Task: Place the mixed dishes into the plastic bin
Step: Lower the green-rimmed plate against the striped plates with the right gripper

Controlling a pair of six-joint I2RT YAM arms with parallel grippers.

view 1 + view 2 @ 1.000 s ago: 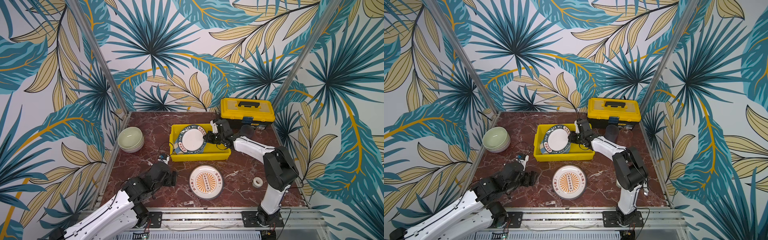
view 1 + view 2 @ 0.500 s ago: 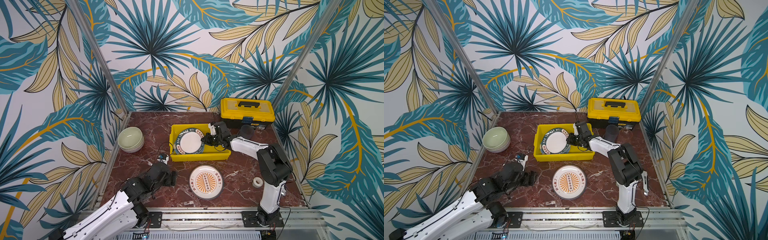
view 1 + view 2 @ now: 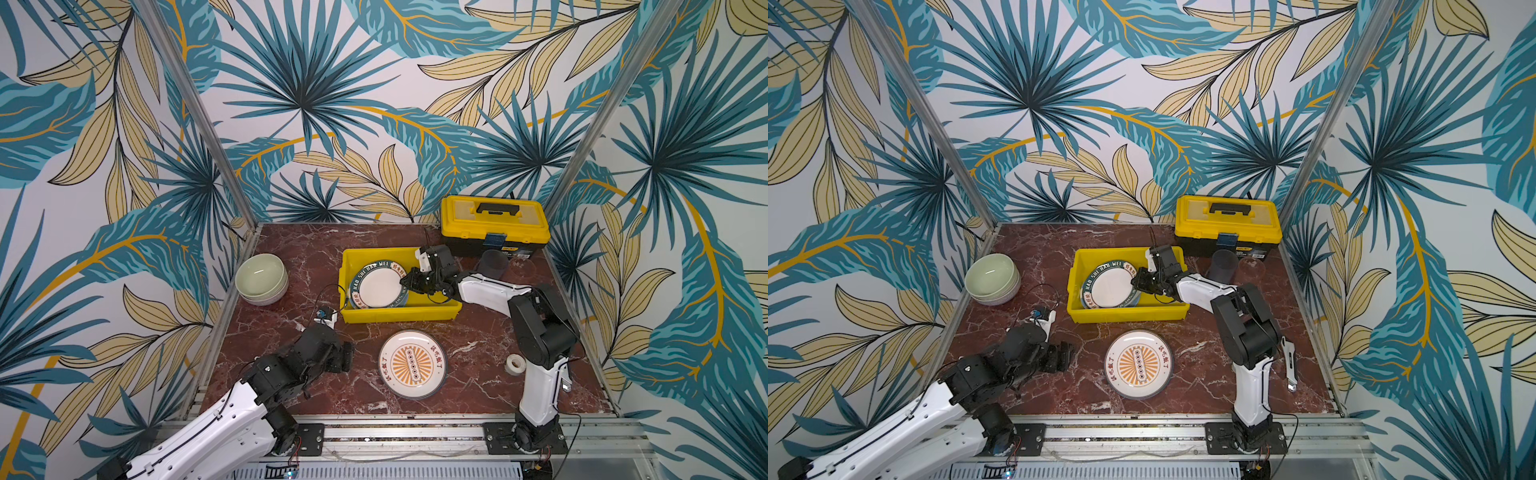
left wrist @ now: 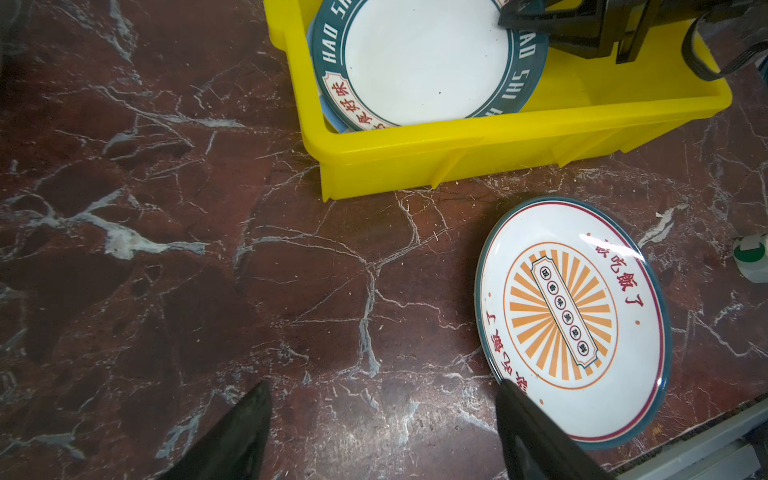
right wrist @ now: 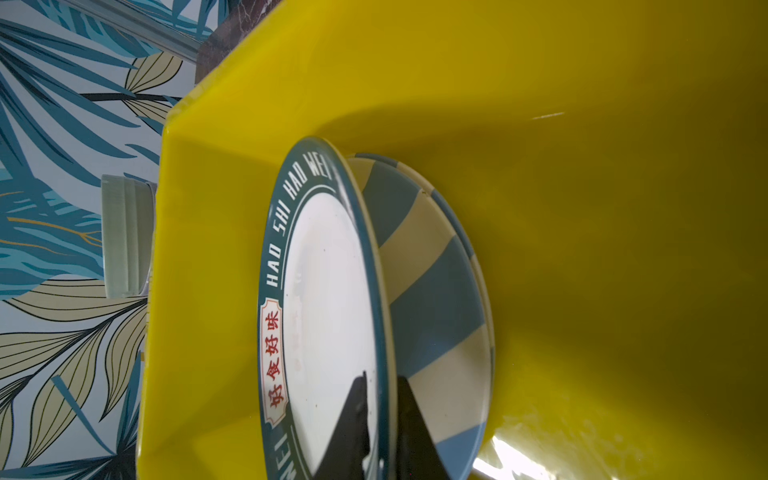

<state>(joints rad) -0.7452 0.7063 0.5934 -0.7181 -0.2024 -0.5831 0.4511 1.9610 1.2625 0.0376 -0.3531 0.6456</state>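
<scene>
Well off to the left of the left gripper (image 4: 382,388): pale green bowls (image 3: 261,276), stacked one inside the other, on the red stone table (image 3: 291,249). Left gripper well above that table, its two fingers (image 4: 241,432) spread wide, nothing between them. Just to the right of those fingers: the sunburst plate (image 3: 412,364), flat on the table, outside the bin. Farther out past the same gripper, toward the back wall: the yellow bin (image 3: 399,313). Inside the bin, near its left end: the lettered plate (image 3: 379,286), white with a dark rim, lying a bit tilted on the blue-and-white striped plates (image 5: 432,299) under it. Right at the right edge of that plate: the right gripper (image 3: 406,282), over the bin's right half. One thin finger (image 5: 357,415) over the white face, the other on the back side, with the plate's rim in the narrow gap between. Cannot tell if pinching the rim or only sitting close on both sides. To the right of the right gripper, behind its arm: two tumblers (image 3: 492,264), upright, side by side on the table, outside the bin. Just past them, by the back wall: a yellow toolbox (image 3: 494,222) with a black handle. Well behind the right gripper, near the arm's base: a small roll of tape (image 3: 514,365) on the table.
</scene>
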